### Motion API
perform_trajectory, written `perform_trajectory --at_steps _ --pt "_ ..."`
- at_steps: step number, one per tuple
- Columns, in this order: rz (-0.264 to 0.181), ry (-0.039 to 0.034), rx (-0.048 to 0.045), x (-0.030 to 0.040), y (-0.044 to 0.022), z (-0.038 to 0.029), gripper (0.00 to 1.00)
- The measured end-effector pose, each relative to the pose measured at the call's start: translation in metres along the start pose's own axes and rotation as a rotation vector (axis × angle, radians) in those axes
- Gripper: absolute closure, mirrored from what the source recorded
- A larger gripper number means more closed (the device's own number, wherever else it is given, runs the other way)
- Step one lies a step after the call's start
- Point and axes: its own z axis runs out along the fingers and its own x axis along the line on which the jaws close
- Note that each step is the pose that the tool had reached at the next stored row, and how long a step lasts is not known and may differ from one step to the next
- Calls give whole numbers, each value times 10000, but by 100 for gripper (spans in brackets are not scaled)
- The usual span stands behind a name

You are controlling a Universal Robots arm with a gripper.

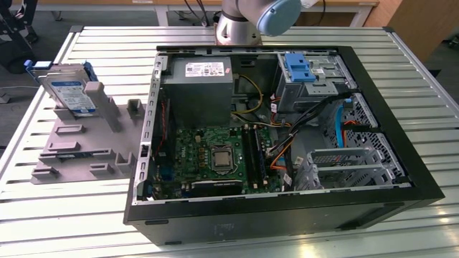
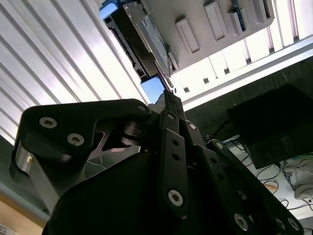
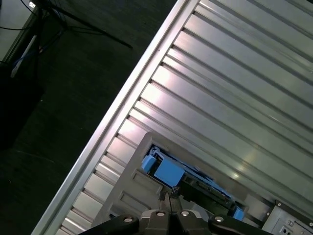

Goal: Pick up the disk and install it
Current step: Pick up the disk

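Observation:
The disk (image 1: 68,91), a silver drive with a white-and-blue label in a blue bracket, stands on edge in a grey slotted holder (image 1: 79,145) at the exterior view's left, beside the open computer case (image 1: 401,177). In both wrist views my gripper (image 2: 169,95) (image 3: 168,198) hangs some way above the disk (image 2: 155,36) (image 3: 168,171), clear of it. Its black fingertips are shut together with nothing between them, and they line up with the bracket's blue end.
Inside the case are a grey power supply box (image 1: 201,86), a green motherboard (image 1: 215,156), cables and a drive bay with a blue latch (image 1: 301,67). The ribbed metal table (image 3: 234,98) ends close to the holder, with dark floor (image 3: 58,98) beyond.

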Motion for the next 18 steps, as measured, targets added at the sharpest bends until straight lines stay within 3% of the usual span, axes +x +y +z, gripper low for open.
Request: perform_trajectory --at_steps 18 --pt "-597 23 -4 0 0 0 89"
